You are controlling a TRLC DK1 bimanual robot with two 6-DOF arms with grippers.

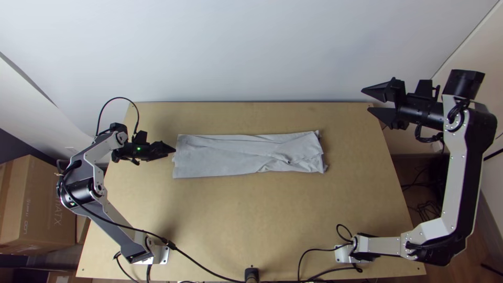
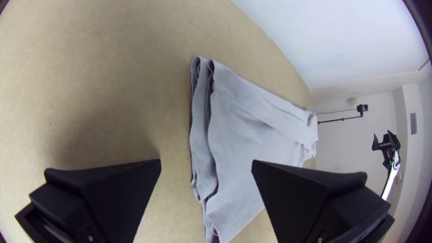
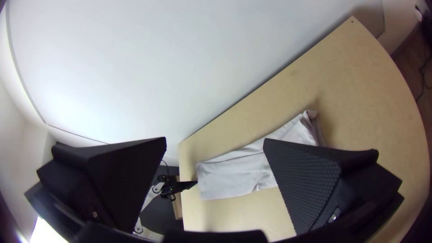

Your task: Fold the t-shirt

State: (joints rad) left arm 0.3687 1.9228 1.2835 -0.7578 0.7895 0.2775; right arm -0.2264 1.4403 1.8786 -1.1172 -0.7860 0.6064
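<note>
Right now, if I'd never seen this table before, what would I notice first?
Probably the pale grey t-shirt, folded into a long strip across the wooden table. Then the right gripper, open wide like a beak beyond the table's far right corner, and the left gripper, open near the shirt's left end.

Shirt (image 1: 220, 157) on table (image 1: 236, 220), nearer far edge than near. Left gripper (image 1: 172, 150) by shirt's left end; right gripper (image 1: 365, 100) by table's far right corner. Box (image 1: 47, 204) beyond left edge.
</note>
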